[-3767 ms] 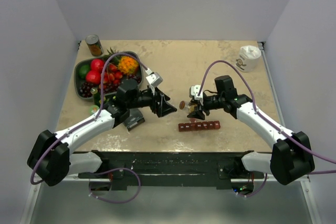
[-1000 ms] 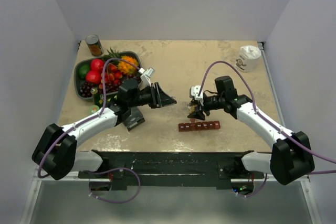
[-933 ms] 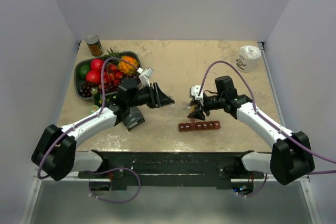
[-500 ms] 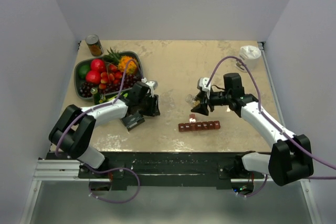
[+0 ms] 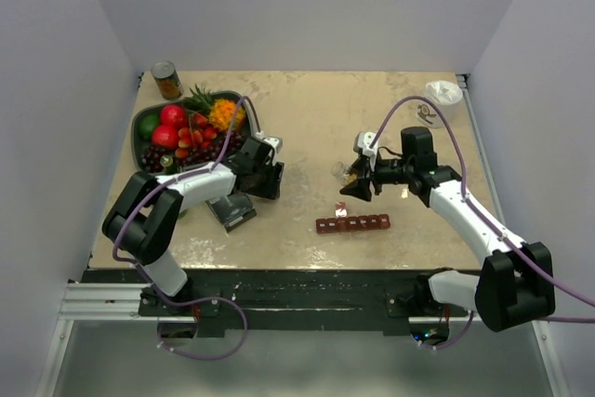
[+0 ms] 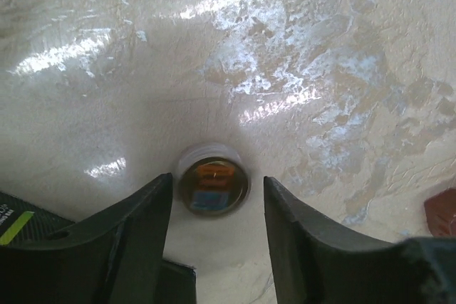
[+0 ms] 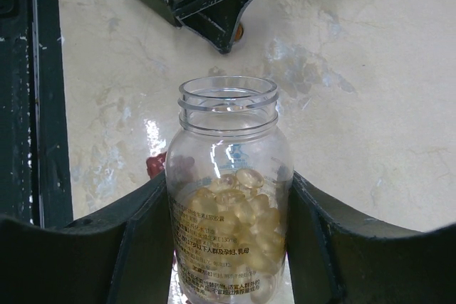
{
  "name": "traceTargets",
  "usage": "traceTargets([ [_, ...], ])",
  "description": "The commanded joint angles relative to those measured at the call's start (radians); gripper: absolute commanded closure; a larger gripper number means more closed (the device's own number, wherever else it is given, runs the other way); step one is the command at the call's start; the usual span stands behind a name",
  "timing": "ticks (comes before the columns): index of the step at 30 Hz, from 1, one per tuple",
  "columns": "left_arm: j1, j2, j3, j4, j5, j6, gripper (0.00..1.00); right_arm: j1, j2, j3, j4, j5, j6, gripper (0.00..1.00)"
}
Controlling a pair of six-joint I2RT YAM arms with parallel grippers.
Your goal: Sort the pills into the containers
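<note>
Beyond containers, right hand grips open bottle of pills; left hand wide astride cap

Amber pills half-fill an uncapped clear bottle; red-brown containers strip lies flat.

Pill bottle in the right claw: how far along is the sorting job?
Done: the bottle is uncapped, and what looks like its cap lies on the table between the open fingers of the left gripper. In hand: the right gripper grips the open bottle, with pills inside, near the container strip. Left: getting pills into the compartments; whether any are in yet cannot be seen.
</note>
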Motion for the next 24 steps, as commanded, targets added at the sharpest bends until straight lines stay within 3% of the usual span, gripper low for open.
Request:
traceTargets([
  [1,0.003,0.001,0.065,-0.032,-0.025,0.028,0.38,-0.013,-0.037,0.09,0.029,-0.039,0.051,0.89],
  [3,0.003,-0.016,0.076,-0.033,-0.025,0.026,0.3,-0.017,-0.026,0.154,-0.008,-0.039,0.06,0.89],
  [9,0.005,-0.088,0.086,-0.056,-0.025,0.028,0.25,-0.057,-0.005,0.367,-0.025,-0.036,0.172,0.89],
  [13,0.005,-0.182,0.085,-0.069,-0.025,0.02,0.21,-0.092,0.034,0.556,0.046,0.076,0.362,0.89],
  [15,0.003,-0.222,0.086,-0.075,-0.025,0.016,0.18,-0.132,0.067,0.729,0.087,0.128,0.443,0.88],
  [18,0.003,-0.309,0.08,-0.076,-0.025,0.016,0.1,-0.241,0.124,0.898,0.244,0.24,0.69,0.87],
  [19,0.003,-0.353,0.077,-0.076,-0.054,0.017,0.02,-0.275,0.141,0.915,0.298,0.268,0.824,0.86],
  [22,0.005,-0.448,0.037,-0.035,-0.072,0.006,0.01,-0.332,0.144,0.905,0.409,0.277,0.947,0.87],
  [24,0.005,-0.492,-0.01,-0.001,-0.077,-0.012,0.01,-0.225,0.089,0.788,0.458,0.157,0.975,0.87],
])
